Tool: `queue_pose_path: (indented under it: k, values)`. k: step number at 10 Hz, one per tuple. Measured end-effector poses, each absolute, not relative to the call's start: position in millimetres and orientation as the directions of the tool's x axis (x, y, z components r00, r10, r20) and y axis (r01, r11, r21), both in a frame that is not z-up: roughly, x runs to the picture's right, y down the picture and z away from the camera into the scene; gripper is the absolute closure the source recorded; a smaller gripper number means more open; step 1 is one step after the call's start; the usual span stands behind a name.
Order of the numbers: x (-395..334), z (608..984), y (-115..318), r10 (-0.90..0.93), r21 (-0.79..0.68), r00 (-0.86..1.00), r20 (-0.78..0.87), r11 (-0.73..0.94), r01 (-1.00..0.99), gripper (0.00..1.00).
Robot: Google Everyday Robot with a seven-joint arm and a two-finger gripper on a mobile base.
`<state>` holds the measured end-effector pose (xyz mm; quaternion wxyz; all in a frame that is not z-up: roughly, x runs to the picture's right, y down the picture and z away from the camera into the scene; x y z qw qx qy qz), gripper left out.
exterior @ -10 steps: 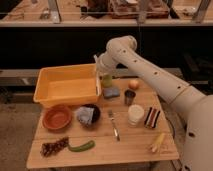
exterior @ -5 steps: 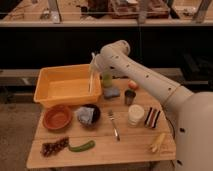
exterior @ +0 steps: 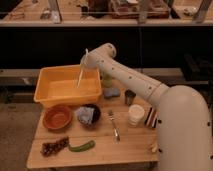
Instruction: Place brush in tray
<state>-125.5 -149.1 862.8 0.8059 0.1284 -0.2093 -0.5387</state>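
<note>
The arm reaches out across the table (exterior: pixel 100 150) and the gripper (exterior: pixel 86 61) hangs above the right half of the yellow tray (exterior: pixel 50 95), with the brush (exterior: pixel 82 67) clamped in its fingers — a slim cream stick running from just above the wrist end down and slightly to the left, its lower tip hanging over the tray's open interior. It's held near its upper part, so most of the length dangles below the hand, close to upright with a small lean; that looks like a sensible carry, since the long end is free to go down into the deep tub first without the fingers having to dip below the rim. Whether the low tip is already inside the walls or just over them, I can't say from this angle. The tray sits at the back left corner of the table, right next to the clutter — the orange-brown bowl (exterior: pixel 57 116) just in front of it, a dark bowl (exterior: pixel 88 114) holding something pale beside that, the fork (exterior: pixel 114 125) lying nearer the middle, a white cup (exterior: pixel 135 114) off to the right. By my reading the transport is nearly done; what's left is a lowering and a release, and the risk is the stick tipping against the near wall and resting on the rim.
</note>
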Motion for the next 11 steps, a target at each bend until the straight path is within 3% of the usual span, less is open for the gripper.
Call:
queue_pose_path:
  k: [6, 11]
  values:
    - [-155.5, 885.4, -132.0, -0.902, 0.448, 0.319, 0.292, 0.423, 0.787, 0.85]
    - [-162.4, 894.5, -106.3, -0.89, 0.432, 0.29, 0.352, 0.43, 0.793, 0.36]
